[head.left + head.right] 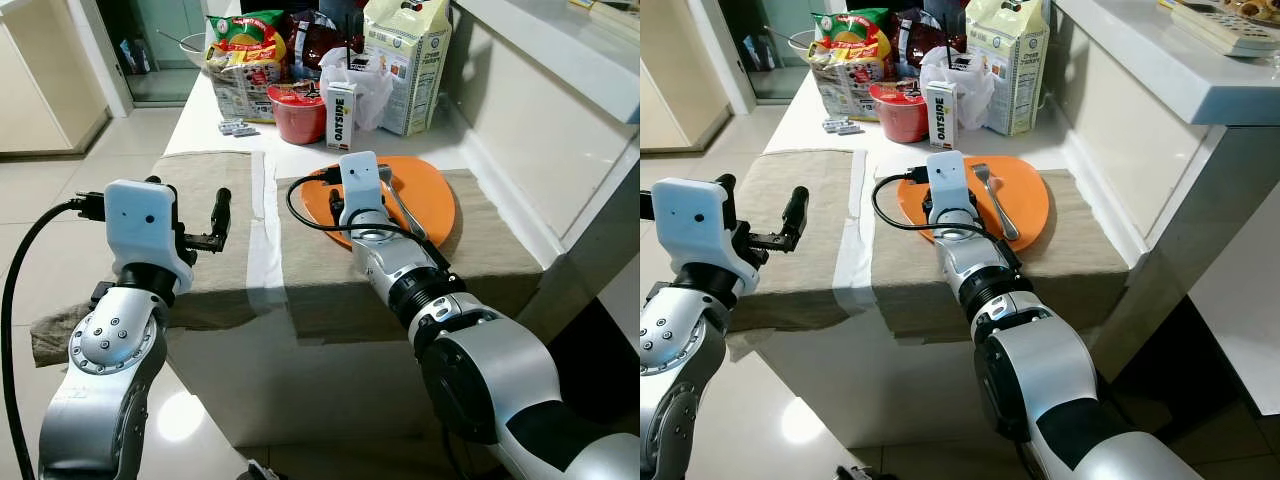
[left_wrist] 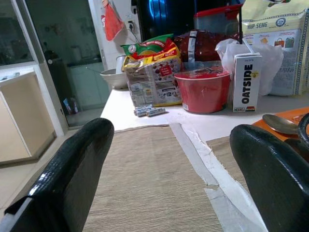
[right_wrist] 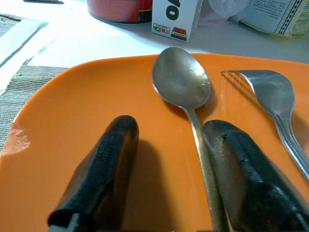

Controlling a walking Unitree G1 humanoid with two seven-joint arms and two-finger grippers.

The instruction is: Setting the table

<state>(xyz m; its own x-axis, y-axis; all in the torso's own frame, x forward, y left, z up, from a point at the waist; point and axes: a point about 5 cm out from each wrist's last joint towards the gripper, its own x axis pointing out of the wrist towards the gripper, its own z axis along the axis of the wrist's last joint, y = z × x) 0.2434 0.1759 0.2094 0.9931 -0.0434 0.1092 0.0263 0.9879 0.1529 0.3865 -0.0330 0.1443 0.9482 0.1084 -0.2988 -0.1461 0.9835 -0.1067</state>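
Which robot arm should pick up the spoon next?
The right one, probably. The right gripper is already down over the orange plate, open, with the spoon handle beside one finger. The left gripper hovers open above the other placemat, away from the plate.

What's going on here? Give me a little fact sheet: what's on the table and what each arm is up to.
Plate: orange plate on the right placemat
Cutlery: spoon and fork lying on the plate
Right end effector: open, over the plate, spoon handle between its fingers
Left end effector: open, above the bare left placemat
Behind: red bowl, oat milk carton, snack bags
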